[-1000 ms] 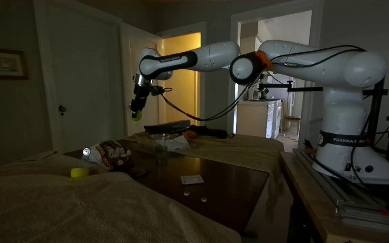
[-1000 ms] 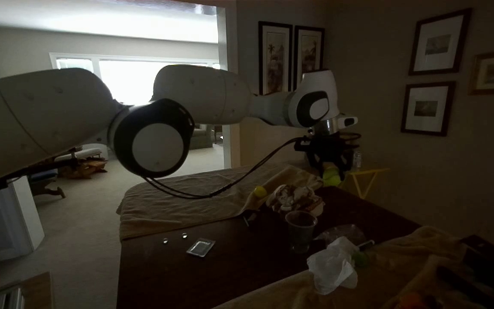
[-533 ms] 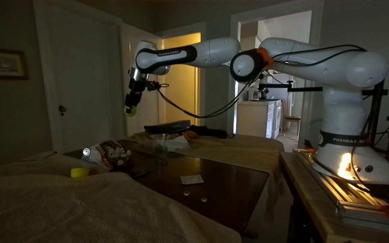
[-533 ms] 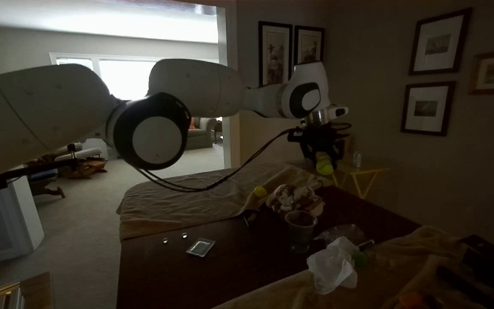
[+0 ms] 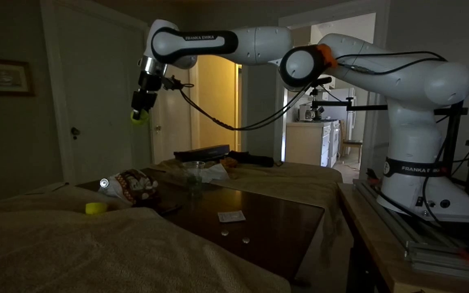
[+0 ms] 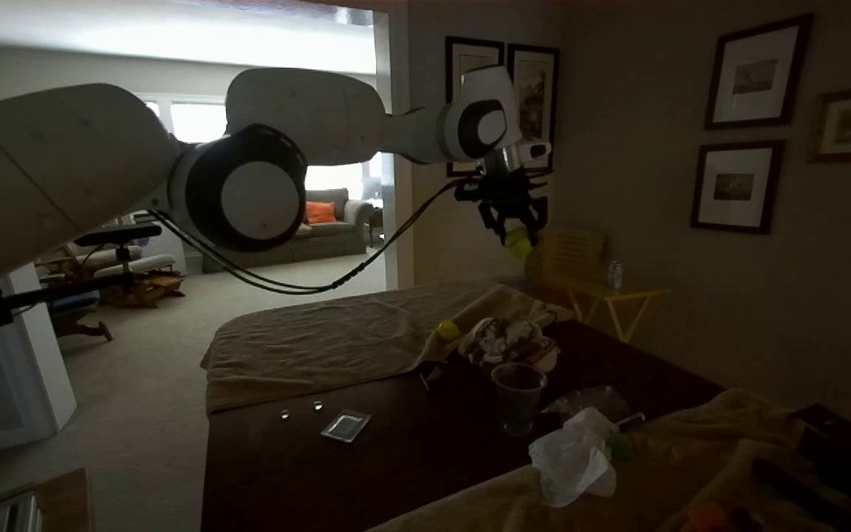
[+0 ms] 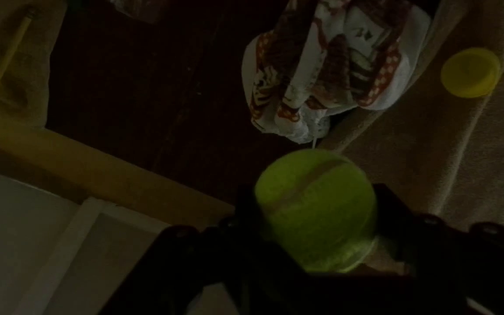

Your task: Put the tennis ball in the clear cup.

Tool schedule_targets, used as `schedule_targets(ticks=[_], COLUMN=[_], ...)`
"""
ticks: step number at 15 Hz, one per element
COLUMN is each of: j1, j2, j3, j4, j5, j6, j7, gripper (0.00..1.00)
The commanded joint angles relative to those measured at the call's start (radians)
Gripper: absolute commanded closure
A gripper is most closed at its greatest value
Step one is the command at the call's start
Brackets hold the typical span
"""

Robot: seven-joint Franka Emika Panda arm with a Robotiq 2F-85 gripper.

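The tennis ball (image 7: 317, 214) is yellow-green with a pale seam. My gripper (image 7: 315, 208) is shut on it, one finger pressed to each side. In both exterior views the gripper (image 5: 141, 110) (image 6: 518, 225) holds the ball (image 5: 139, 118) (image 6: 519, 243) high above the table, over its far end beyond the patterned bag. The clear cup (image 5: 194, 176) stands upright on the dark table; in an exterior view it shows (image 6: 518, 403) nearer than the bag, well below the gripper. The cup is not clearly seen in the wrist view.
A patterned bag (image 6: 507, 343) lies beside the cup. A squat yellow object (image 5: 96, 208) sits on the tan cloth (image 5: 96, 252). White crumpled paper (image 6: 575, 458) is near the cup. A flat packet (image 5: 231, 216) and two small round pieces lie on the dark table (image 5: 267, 248).
My gripper has risen with the tennis ball still in it and has shifted left in both exterior views. The cup, bag and yellow object have not moved.
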Motion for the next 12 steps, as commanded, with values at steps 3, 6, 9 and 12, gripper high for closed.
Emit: schedule_targets(ticks=[3,6,9,12], j1=[0.035,0.036,0.030,0.019], j2=[-0.055,-0.059,-0.058,-0.051], j3=[-0.028,-0.049,-0.076,-0.087], j4=[-0.035,-0.036,-0.031,-0.030], j5=[-0.012,-0.020,-0.027,-0.017], j6=[-0.132,-0.217,-0.281,-0.331], j7=[0.132,0.211,0.301,0.372], gripper=[0.58,0.58,0.58,0.58])
